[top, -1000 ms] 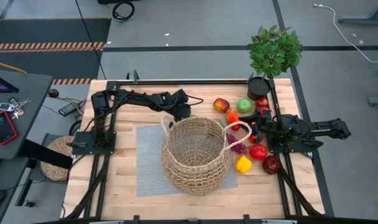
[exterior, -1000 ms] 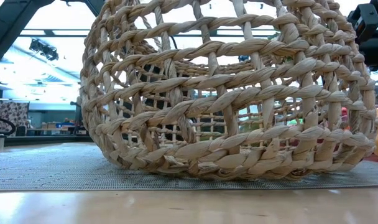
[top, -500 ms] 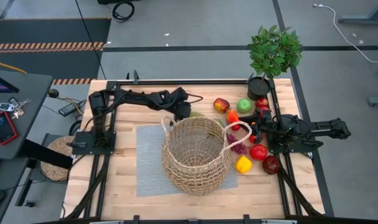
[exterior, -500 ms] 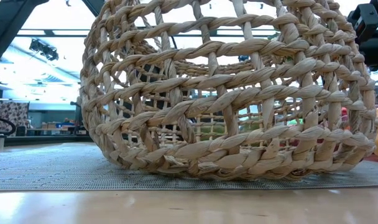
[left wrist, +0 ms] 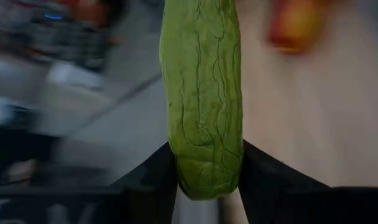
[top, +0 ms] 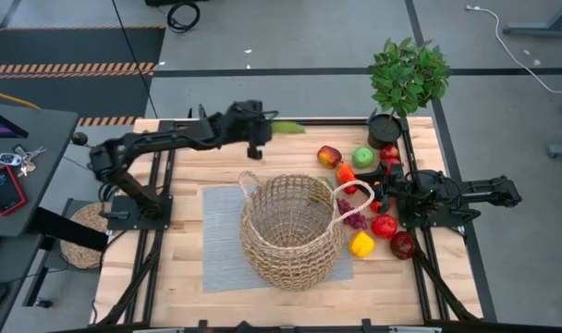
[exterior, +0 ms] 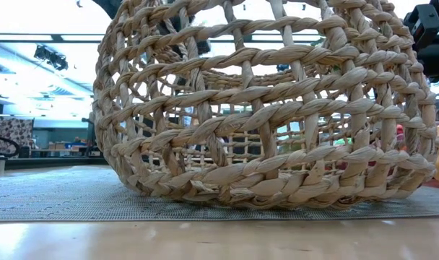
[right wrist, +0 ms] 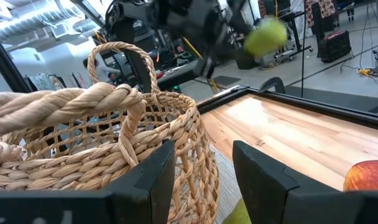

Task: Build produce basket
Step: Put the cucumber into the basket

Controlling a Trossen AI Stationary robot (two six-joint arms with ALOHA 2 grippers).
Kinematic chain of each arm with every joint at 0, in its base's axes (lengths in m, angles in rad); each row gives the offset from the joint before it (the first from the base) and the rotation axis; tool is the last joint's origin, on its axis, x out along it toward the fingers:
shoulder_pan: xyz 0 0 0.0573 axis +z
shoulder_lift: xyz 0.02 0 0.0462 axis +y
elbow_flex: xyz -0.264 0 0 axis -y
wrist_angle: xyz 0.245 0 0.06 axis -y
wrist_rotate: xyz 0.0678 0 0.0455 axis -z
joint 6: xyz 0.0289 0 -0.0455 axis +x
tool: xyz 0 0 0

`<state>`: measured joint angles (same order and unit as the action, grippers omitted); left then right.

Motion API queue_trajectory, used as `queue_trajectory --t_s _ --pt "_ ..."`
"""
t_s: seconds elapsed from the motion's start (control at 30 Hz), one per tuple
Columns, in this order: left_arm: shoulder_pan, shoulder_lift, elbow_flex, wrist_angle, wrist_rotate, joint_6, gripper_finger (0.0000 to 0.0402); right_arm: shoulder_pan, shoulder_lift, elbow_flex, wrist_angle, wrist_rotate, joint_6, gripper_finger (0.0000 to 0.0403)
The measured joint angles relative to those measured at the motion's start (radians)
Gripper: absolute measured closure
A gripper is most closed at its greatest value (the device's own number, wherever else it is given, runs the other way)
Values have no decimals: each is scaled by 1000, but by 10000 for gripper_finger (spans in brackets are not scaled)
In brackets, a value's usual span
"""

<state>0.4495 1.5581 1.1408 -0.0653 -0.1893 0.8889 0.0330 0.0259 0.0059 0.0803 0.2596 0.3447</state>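
The left end effector (top: 265, 129), a second ago low behind the basket (top: 291, 231), is now carrying a gripped green vegetable (top: 288, 128), probably a cucumber, above the counter's (top: 179, 277) far edge, ready for basketing.

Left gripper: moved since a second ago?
Yes. The left gripper, holding a cucumber, went from the basket rim toward the table's far edge.
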Motion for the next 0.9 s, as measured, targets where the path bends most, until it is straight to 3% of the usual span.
queue_trajectory --t_s 0.13,0.43,0.63,0.77,0.9 --pt "-46 -90 0 69 -139 77 260 0 0 0 0 0 0 235" --pt "-281 -257 0 68 -224 24 260 0 0 0 0 0 0 235" --pt "-415 -279 0 118 -336 125 260 0 0 0 0 0 0 235" --pt "-488 -264 1 261 -404 218 259 0 0 0 0 0 0 235" --pt "-537 -249 6 348 -493 102 260 0 0 0 0 0 0 235"
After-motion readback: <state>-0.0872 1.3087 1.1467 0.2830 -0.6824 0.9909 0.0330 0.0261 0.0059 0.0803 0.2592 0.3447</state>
